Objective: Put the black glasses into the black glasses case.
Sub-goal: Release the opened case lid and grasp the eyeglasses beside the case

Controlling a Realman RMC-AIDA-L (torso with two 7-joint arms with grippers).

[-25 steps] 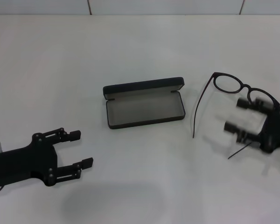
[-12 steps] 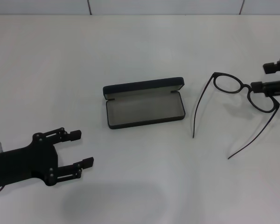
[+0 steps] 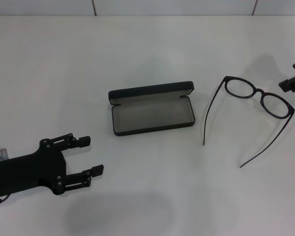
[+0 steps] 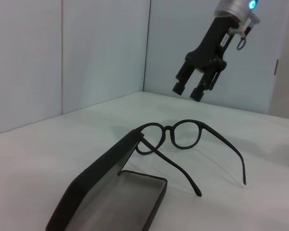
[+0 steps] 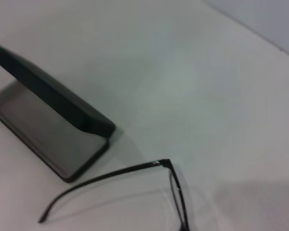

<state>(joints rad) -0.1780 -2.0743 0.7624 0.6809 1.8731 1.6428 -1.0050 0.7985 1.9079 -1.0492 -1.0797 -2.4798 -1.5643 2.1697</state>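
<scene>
The black glasses [image 3: 259,92] lie unfolded on the white table, right of the case, lenses toward the far side and temple arms pointing toward me. They also show in the left wrist view [image 4: 169,129] and the right wrist view [image 5: 115,175]. The black glasses case [image 3: 152,117] lies open at the table's middle, lid raised at its far side, grey lining bare; it also shows in the wrist views [image 4: 106,187] [image 5: 53,103]. My right gripper [image 3: 292,74] is open and empty, raised just right of the glasses; it also shows in the left wrist view [image 4: 188,90]. My left gripper [image 3: 92,155] is open and empty at the near left.
The white table [image 3: 147,49] runs to a pale wall at the back. Nothing else stands on it.
My right gripper has moved from beside the glasses' right lens and drawn away to the far right edge, empty. The glasses have stayed put. My left gripper has shifted slightly right.
</scene>
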